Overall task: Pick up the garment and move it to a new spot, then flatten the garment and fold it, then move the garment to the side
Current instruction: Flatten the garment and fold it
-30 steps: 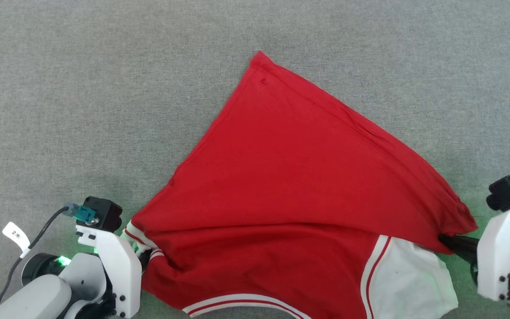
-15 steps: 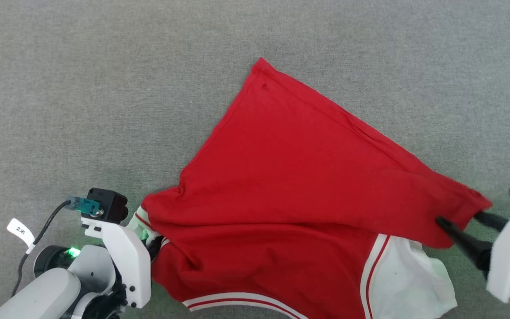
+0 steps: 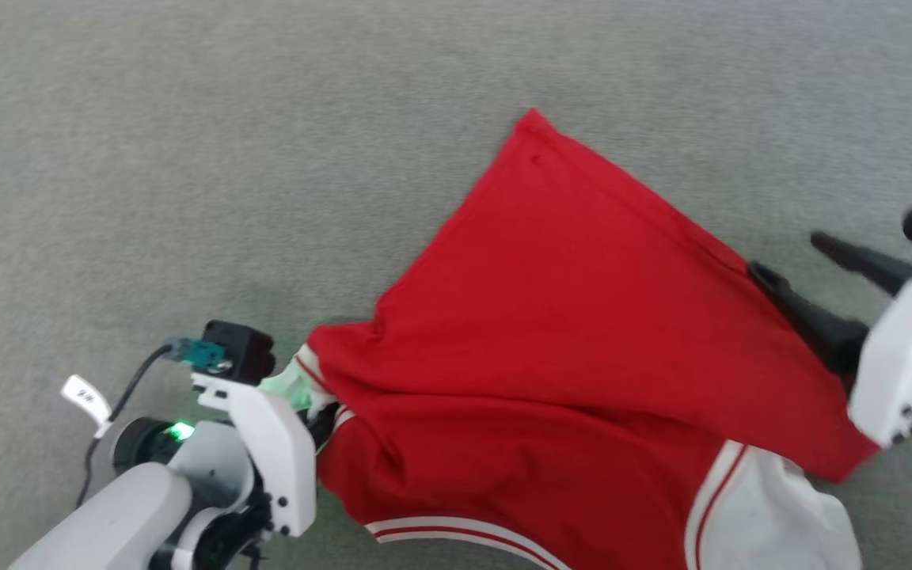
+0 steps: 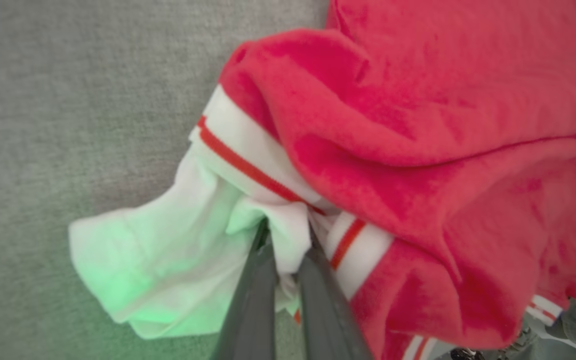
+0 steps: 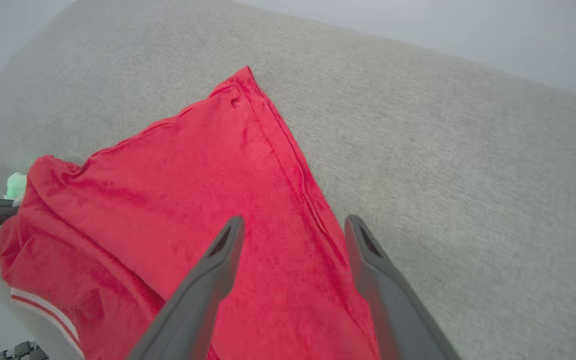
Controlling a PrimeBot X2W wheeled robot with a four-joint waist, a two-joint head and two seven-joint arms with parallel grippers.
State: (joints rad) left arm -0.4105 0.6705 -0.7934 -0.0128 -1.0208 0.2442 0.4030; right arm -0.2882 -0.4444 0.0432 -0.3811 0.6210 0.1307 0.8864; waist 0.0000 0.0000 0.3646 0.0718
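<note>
A: Now then, over to the garment (image 3: 583, 356). Lying on the grey surface (image 3: 187, 158), plain red side up. Spread out toward a far corner, bunched up at the near left.

B: And caught at that bunched end by the left gripper (image 4: 288, 230). Squeezed together on a fold of the white sleeve (image 4: 168, 260), right beside the red-and-white trim (image 4: 248, 165).

A: Tinted green there too, thanks to the lamp (image 3: 180, 431) on that wrist.

B: Switching to the right gripper (image 3: 780, 253). Spread wide, gripping nothing.

A: Poised at the garment's right edge, with one finger over red cloth and one over bare grey.

B: Touching the cloth or just above it? Neither, it's held well above.

A: Worth a mention as well, the other sleeve (image 3: 780, 522). White, down at the near right, partly tucked under the red and edged with the same stripes.

B: Blurred in the head view, so no reading finer wrinkles.
</note>
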